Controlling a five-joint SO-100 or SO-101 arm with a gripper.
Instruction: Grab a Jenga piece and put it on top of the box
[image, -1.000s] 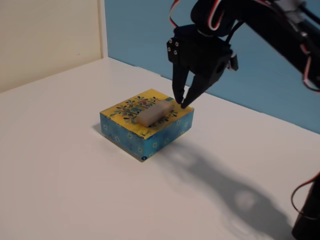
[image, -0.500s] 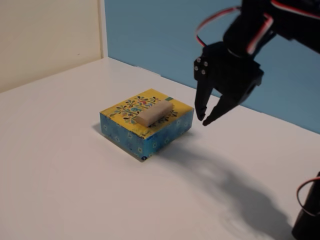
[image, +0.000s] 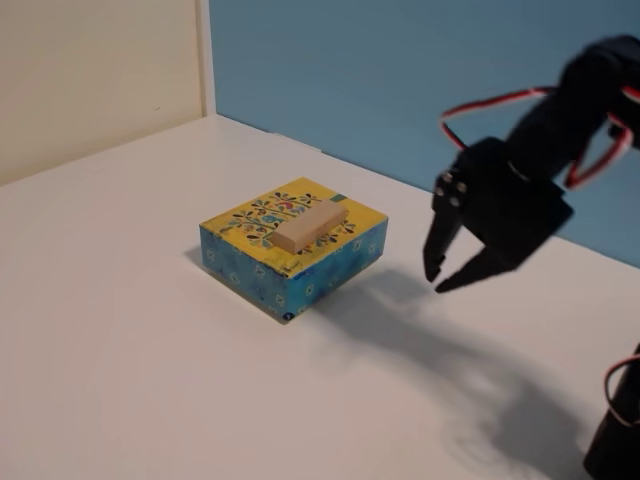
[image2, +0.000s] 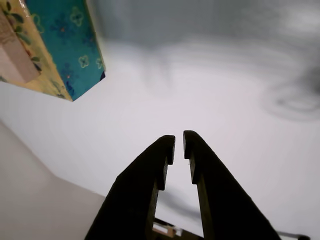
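The Jenga piece, a pale wooden block, lies flat on the yellow floral top of the box, which has blue patterned sides. My gripper hangs in the air to the right of the box, clear of it, fingers pointing down. Only a narrow gap separates the fingertips and nothing is between them. In the wrist view the gripper points at bare white table. That view catches a corner of the box and an end of the Jenga piece at the upper left.
The white table spreads around the box. A blue wall stands behind, with a cream wall at the left. The arm's dark base sits at the lower right corner.
The gripper has drawn away from the box's right end, moving right and slightly down, with nothing in it. The Jenga piece has stayed on the box top.
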